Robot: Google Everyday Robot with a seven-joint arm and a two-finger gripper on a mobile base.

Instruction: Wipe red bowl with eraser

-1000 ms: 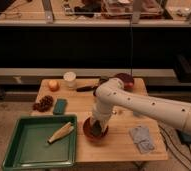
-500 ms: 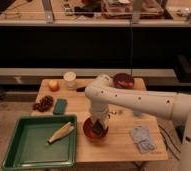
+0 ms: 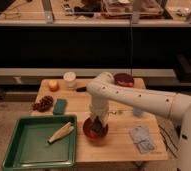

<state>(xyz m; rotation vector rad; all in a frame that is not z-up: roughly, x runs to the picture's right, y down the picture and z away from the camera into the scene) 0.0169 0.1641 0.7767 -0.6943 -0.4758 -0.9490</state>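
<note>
The red bowl (image 3: 95, 131) stands near the front of the wooden table, just right of the green tray. My gripper (image 3: 97, 124) reaches straight down into it from the white arm and is shut on a small dark block, the eraser (image 3: 97, 126), which rests against the bowl's inside. The arm's wrist covers the back part of the bowl.
A green tray (image 3: 34, 150) with a corn husk (image 3: 60, 132) sits front left. A teal block (image 3: 60, 106), dark grapes (image 3: 43, 103), an orange (image 3: 53, 85), a white cup (image 3: 69, 79) and a maroon bowl (image 3: 124, 79) lie behind. A grey cloth (image 3: 141, 138) lies to the right.
The arm's elbow has swung left and forward while the gripper stays inside the red bowl with the eraser, shifting only slightly.
</note>
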